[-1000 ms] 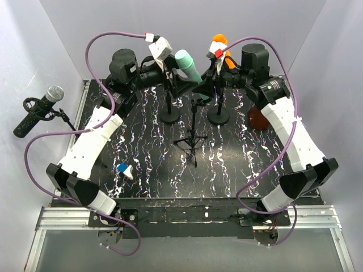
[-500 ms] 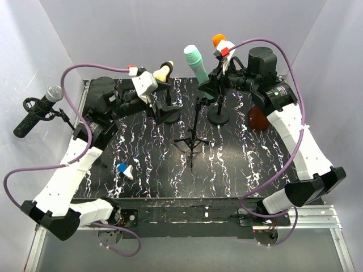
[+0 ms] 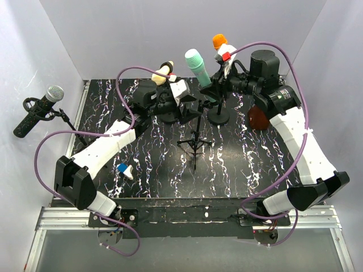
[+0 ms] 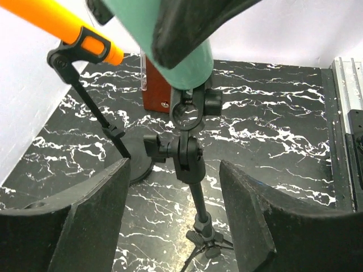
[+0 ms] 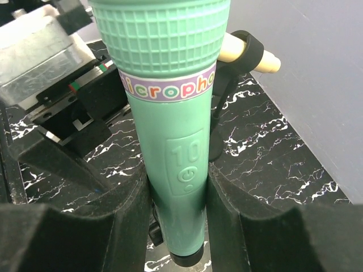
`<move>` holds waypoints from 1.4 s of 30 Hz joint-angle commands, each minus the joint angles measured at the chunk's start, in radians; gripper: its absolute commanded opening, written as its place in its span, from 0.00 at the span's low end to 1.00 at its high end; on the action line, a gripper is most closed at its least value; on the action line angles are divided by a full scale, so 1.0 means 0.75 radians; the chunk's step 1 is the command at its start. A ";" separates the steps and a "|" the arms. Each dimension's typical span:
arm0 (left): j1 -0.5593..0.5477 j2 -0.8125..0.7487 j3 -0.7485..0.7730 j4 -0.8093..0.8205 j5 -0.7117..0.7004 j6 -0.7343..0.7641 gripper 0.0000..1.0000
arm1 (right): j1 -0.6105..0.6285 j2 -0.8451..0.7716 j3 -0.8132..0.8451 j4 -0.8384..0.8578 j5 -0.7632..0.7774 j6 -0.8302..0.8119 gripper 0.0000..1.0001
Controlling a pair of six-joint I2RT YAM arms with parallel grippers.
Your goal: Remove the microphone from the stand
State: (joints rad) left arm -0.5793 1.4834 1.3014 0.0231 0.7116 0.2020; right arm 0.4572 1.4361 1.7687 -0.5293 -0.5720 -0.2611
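Observation:
A mint-green toy microphone [image 3: 196, 66] sits in the clip of a black tripod stand [image 3: 193, 141] at mid-table. My right gripper [image 3: 209, 90] is shut on the microphone's lower body; in the right wrist view [image 5: 177, 181] both pads press its sides, and the microphone [image 5: 170, 113] stands upright. My left gripper [image 3: 190, 107] is open, its fingers [image 4: 85, 226] on either side of the stand's pole [image 4: 197, 195] below the clip [image 4: 189, 113], not touching it. The microphone's base [image 4: 170, 56] shows at the top of the left wrist view.
A cream microphone [image 3: 163, 70] and an orange one [image 3: 219, 41] stand on round-base stands [image 3: 218, 117] just behind. A grey-headed black microphone [image 3: 37, 110] is on a stand at the left wall. A brown block [image 3: 258, 119] is at the right, a blue-white piece [image 3: 125, 170] front left.
My left arm has come down and now brackets the tripod's pole. My right gripper stays on the green microphone, which stands a little more upright.

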 commanded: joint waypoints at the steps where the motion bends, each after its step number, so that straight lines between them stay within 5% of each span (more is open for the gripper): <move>1: -0.040 -0.019 -0.007 0.198 -0.024 0.005 0.62 | -0.010 -0.060 0.008 0.106 0.010 0.021 0.01; 5: -0.085 0.018 -0.025 0.249 -0.043 0.011 0.61 | -0.010 -0.039 0.037 0.082 0.002 0.015 0.01; 14: -0.121 0.104 -0.089 0.282 -0.026 0.101 0.32 | -0.010 0.002 0.106 0.059 -0.037 0.017 0.01; 21: -0.124 0.137 -0.109 0.280 -0.010 0.129 0.27 | 0.014 0.055 0.251 0.084 -0.127 0.003 0.01; 27: -0.130 0.153 -0.105 0.276 -0.010 0.136 0.27 | 0.133 0.190 0.523 -0.257 -0.160 -0.341 0.01; 30: -0.130 0.153 -0.107 0.276 -0.020 0.134 0.27 | 0.147 0.190 0.548 -0.248 -0.117 -0.366 0.01; 35: -0.130 0.145 -0.109 0.272 -0.037 0.130 0.31 | 0.129 0.069 0.348 0.045 0.018 -0.219 0.01; 42: -0.130 0.104 -0.058 0.247 -0.092 0.105 0.64 | 0.025 -0.002 0.336 0.088 0.079 -0.036 0.01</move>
State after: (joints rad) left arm -0.6670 1.5639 1.2533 0.3370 0.6659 0.3054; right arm 0.5152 1.5219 2.0338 -0.5728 -0.5663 -0.3702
